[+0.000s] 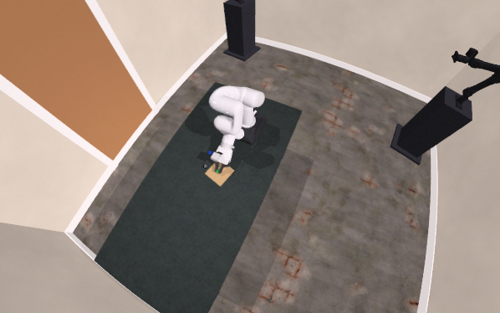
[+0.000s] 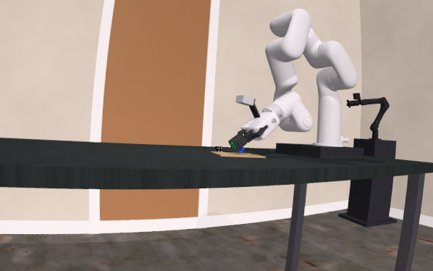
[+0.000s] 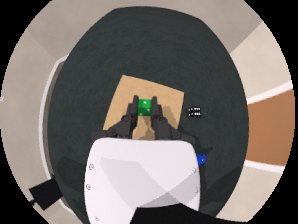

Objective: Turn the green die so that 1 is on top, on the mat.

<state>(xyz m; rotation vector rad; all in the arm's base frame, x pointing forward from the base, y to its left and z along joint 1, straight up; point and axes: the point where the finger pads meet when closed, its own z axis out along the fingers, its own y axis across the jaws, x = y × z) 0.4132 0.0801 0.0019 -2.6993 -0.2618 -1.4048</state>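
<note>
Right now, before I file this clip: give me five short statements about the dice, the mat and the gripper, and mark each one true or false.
1. The gripper is shut on the green die. True.
2. The green die is over the tan mat. True.
3. The black die sits on the mat. False: it lies on the dark table, off the mat's edge.
4. The blue die is stacked on the black die. False: the two lie apart, on opposite sides of the gripper in the exterior view.
5. The gripper points straight down. False: in the exterior view it slants down toward the mat.
</note>
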